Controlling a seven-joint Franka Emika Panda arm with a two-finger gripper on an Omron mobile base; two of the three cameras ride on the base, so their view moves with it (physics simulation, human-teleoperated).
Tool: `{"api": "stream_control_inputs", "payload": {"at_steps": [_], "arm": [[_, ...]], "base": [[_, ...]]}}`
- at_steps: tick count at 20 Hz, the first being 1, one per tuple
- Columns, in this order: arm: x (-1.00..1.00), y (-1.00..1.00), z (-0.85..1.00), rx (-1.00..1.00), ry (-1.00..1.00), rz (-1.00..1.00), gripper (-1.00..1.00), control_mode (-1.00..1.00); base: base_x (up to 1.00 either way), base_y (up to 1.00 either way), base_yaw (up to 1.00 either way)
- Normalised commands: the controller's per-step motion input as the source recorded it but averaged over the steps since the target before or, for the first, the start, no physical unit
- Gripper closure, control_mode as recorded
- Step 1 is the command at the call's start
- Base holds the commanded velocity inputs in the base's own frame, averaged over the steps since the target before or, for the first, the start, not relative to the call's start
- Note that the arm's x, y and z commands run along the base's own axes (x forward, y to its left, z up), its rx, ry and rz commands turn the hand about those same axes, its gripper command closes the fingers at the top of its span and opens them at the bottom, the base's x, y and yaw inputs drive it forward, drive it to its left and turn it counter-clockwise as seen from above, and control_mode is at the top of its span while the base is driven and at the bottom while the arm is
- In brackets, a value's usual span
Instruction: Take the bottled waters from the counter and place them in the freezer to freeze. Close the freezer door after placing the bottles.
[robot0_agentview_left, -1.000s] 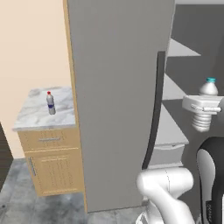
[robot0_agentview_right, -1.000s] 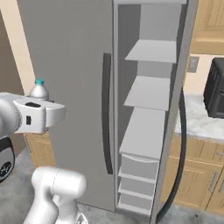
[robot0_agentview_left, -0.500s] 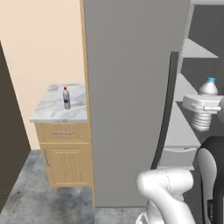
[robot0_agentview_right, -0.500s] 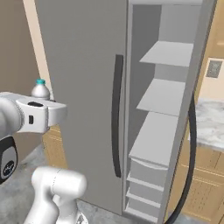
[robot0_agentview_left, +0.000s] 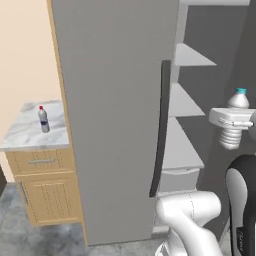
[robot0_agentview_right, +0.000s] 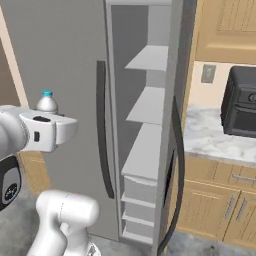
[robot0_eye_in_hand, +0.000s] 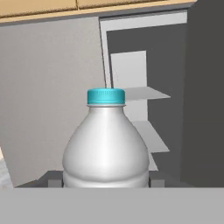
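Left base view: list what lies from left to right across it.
Red-capped bottle on the counter → freezer door → door handle → freezer shelves → teal-capped bottle held in the end effector.

Your inventory: teal-capped bottle (robot0_eye_in_hand: 105, 144), white, upright, raised in front of the open freezer (robot0_agentview_right: 147, 107). Red-capped bottle (robot0_agentview_left: 43, 119), blue label, upright on the marble counter (robot0_agentview_left: 25, 137). Freezer: white shelves, grey walls. Freezer door (robot0_agentview_left: 117, 115): plain grey, dark bar handle, swung open.
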Motion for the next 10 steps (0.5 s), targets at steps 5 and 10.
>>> {"api": "stream_control_inputs", "payload": {"at_steps": [5, 10], "arm": [[0.00, 0.00, 0.00, 0.00, 0.00, 0.00, 1.00, 1.00], [0.00, 0.00, 0.00, 0.00, 0.00, 0.00, 1.00, 1.00]], "base": [[0.24, -0.51, -0.24], [0.39, -0.35, -0.12]]}}
